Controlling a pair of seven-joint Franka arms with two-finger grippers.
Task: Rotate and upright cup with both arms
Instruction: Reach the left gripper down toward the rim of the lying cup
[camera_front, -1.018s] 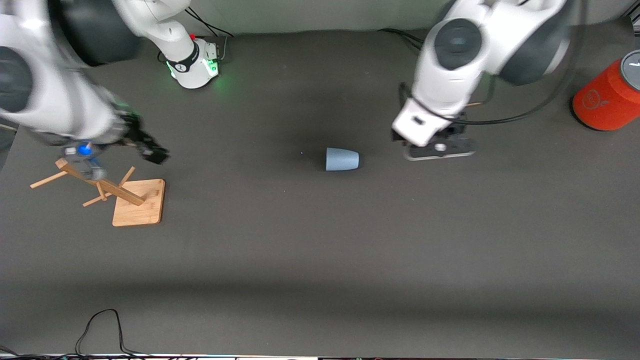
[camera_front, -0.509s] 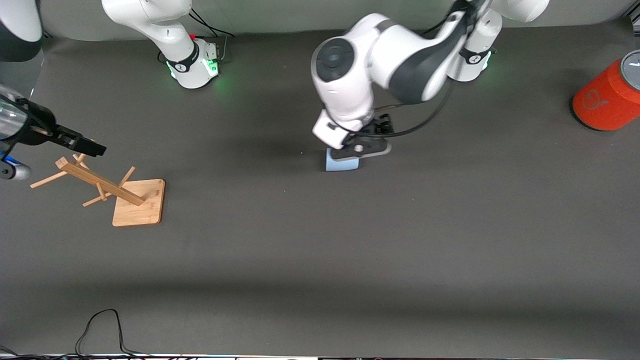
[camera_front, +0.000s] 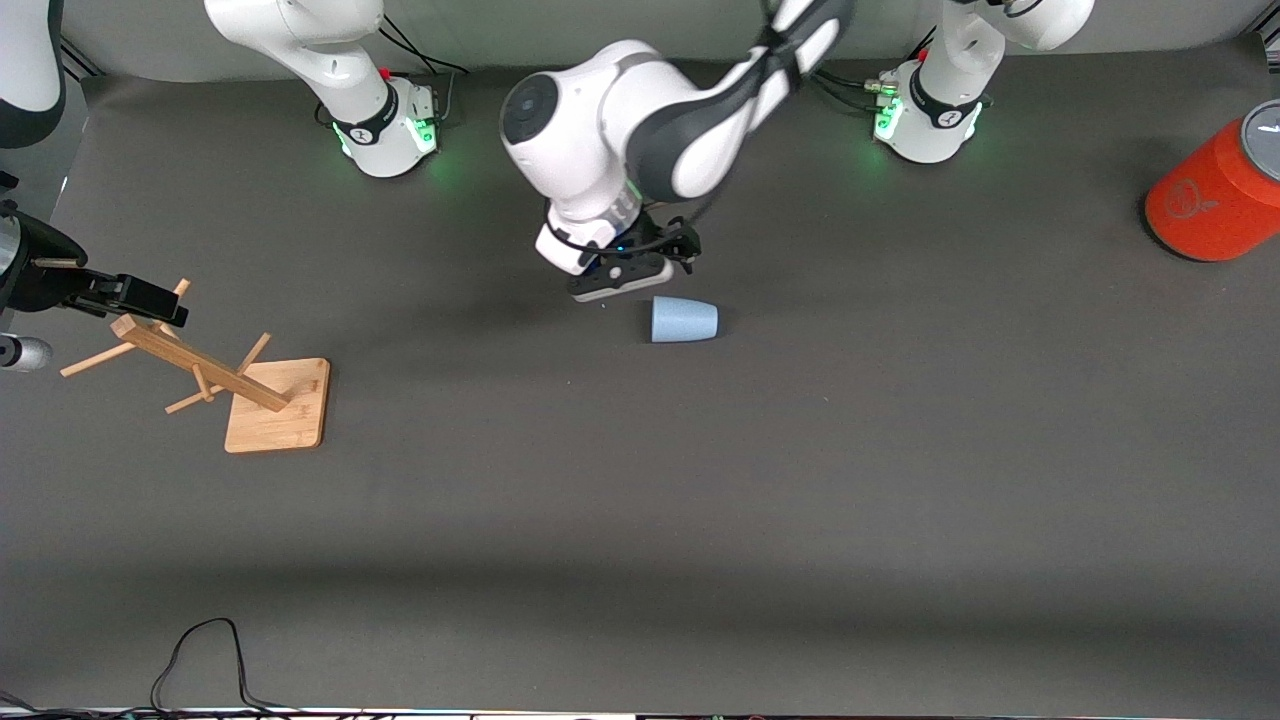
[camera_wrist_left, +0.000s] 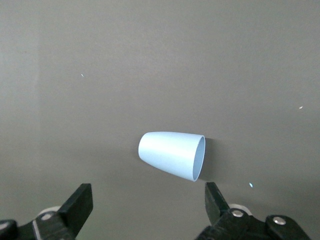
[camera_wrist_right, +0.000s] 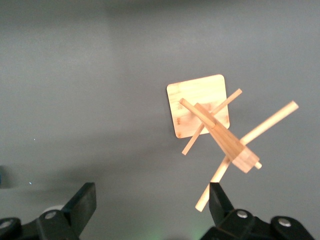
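So: cup (camera_front: 685, 320) is a small pale-blue tumbler, matte plastic, no handle, plain tapered wall, rim wider than base. It lies on its side on the dark grey table mat (camera_front: 640, 500), roughly mid-table, between the two arm bases but nearer the front camera than both. Long axis runs along the table's length: open rim faces the right arm's end, closed narrow base faces the left arm's end. Left wrist view shows the cup (camera_wrist_left: 172, 155) the same way, rim edge visible as a thin ellipse, small shadow under it.

Left gripper (camera_front: 622, 282) hangs over the mat just beside the cup, toward the bases, not touching it. Fingers (camera_wrist_left: 80, 202) spread wide, nothing between them; the cup sits in the gap as seen from the wrist camera, but clear of both fingers.

Right gripper (camera_front: 135, 297) is at the right arm's end of the table, over the top of the wooden peg rack (camera_front: 235, 385), well apart from the cup. Its fingers (camera_wrist_right: 85, 202) are also spread, holding nothing. Rack stands on a square wooden base, its post showing tilted in both views.

Orange-red cylinder with grey top (camera_front: 1215, 195) sits at the left arm's end. Black cable (camera_front: 200, 650) lies at the table's edge nearest the camera.
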